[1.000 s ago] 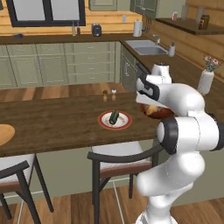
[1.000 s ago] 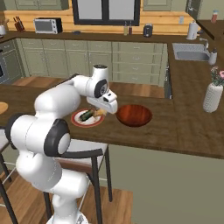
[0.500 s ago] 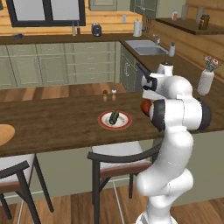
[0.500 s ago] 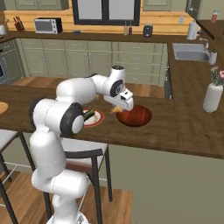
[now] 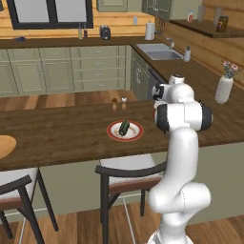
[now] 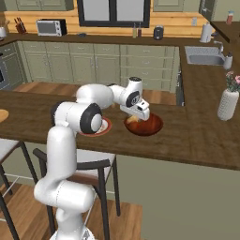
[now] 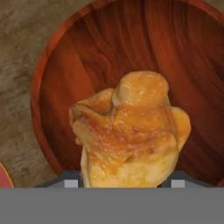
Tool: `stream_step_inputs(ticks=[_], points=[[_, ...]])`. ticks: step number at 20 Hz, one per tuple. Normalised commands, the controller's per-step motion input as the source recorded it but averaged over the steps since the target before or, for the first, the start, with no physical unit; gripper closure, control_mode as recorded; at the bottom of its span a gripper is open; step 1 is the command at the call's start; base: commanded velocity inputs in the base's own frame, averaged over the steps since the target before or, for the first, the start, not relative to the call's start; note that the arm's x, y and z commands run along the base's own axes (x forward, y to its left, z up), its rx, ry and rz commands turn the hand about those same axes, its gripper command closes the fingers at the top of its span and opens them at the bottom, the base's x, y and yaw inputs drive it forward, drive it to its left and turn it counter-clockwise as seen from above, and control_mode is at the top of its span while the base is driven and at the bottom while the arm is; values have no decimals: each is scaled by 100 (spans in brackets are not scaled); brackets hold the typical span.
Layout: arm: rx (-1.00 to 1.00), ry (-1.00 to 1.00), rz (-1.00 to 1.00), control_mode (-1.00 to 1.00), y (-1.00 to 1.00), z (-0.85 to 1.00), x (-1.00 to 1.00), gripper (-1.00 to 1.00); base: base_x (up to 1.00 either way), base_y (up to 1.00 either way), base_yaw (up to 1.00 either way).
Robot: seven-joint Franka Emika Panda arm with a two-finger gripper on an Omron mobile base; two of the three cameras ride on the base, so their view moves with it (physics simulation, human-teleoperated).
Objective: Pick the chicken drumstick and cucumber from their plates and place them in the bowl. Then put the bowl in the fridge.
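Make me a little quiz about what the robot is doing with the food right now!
1. True or false: the cucumber is already in the bowl.
2. What is the gripper holding? A) an orange B) the drumstick C) a spoon
3. Fill in: the drumstick is right above the ____.

Key:
1. False. It lies on the red-rimmed plate.
2. B
3. bowl
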Motion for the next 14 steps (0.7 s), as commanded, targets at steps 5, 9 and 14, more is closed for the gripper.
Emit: stream_step_inputs(ticks=[5, 9, 14], points=[[0, 0, 0, -100, -22, -23, -1, 100, 0, 0, 0], [0, 6, 0, -100, -22, -26, 0, 100, 0, 0, 0], [0, 9, 0, -100, -19, -43, 0, 100, 0, 0, 0]])
